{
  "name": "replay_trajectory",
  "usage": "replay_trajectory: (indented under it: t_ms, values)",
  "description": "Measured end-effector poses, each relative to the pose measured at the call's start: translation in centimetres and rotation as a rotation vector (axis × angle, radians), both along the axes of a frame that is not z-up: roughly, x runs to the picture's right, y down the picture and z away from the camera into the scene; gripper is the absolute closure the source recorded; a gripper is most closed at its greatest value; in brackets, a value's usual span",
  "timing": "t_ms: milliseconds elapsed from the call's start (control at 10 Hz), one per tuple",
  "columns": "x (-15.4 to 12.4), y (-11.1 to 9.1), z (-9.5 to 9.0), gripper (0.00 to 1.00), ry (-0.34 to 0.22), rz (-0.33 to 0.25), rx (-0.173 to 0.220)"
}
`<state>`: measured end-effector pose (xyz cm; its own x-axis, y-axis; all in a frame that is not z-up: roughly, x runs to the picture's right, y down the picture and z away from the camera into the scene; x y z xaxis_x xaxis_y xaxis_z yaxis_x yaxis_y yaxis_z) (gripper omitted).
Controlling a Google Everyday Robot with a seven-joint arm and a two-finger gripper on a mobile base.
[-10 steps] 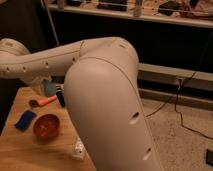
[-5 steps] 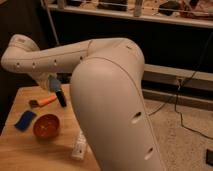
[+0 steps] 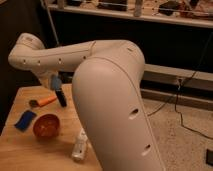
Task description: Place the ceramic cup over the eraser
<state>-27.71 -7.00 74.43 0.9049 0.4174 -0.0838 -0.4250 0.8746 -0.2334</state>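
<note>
Camera view: arm [image 3: 115,100] hides part of table [image 3: 30,155]; gripper [image 3: 56,86] over eraser [image 3: 61,97], fingers' state unclear.

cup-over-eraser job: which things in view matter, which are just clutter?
Job:
- cup, light blue, by the gripper, back left
- eraser, black, just below the cup

Lying about:
- red bowl
- blue pad
- orange-handled tool
- white object, can't tell what it is
</note>
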Motion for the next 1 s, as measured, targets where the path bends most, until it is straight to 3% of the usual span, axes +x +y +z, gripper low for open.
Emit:
replay_trajectory:
  t_ms: [400, 1000]
  values:
    - [0.1, 0.4, 1.9, 1.00, 0.009, -0.001, -0.048]
    - [-0.2, 0.8, 3.9, 1.00, 0.018, -0.014, -0.083]
